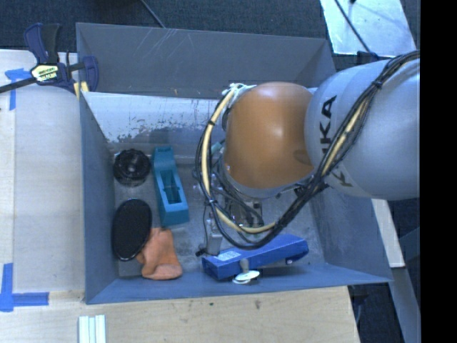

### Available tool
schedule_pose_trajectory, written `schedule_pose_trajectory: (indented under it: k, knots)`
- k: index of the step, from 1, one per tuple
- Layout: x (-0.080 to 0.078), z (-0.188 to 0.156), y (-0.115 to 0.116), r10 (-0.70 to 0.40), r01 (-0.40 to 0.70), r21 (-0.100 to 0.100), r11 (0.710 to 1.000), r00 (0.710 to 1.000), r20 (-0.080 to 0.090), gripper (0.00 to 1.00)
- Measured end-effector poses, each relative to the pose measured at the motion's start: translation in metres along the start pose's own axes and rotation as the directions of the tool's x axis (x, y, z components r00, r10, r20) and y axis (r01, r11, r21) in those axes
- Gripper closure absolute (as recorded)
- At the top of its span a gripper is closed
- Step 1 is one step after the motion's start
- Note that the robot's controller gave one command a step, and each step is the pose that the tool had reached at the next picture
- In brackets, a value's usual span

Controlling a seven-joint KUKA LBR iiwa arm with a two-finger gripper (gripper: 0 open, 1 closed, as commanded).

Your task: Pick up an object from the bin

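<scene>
Blue bar [258, 256] lies along the front wall of the bin [178, 291], its long axis running left to right. Its left end sits just below the gripper [213, 236], which hangs under the arm's orange cover [265, 134]; whether the gripper is wide or narrow cannot be told. A teal block [170, 189] and an orange lump [161, 256] lie further left.

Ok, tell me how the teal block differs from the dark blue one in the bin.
The teal block is lighter and greener; the dark blue block is deep blue. The teal block runs back to front; the dark blue block lies crosswise by the near wall, partly under the arm's cables. Both are elongated.
</scene>
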State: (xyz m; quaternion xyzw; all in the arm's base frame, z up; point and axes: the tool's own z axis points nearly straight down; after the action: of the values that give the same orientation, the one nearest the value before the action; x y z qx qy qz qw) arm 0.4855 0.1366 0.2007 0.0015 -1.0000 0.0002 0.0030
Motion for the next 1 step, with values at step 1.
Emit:
schedule_pose_trajectory:
  k: [1]
  knots:
    - [-0.0020,-0.0041,-0.0007,0.003,-0.003,-0.001,1.000,1.000,0.008,0.00]
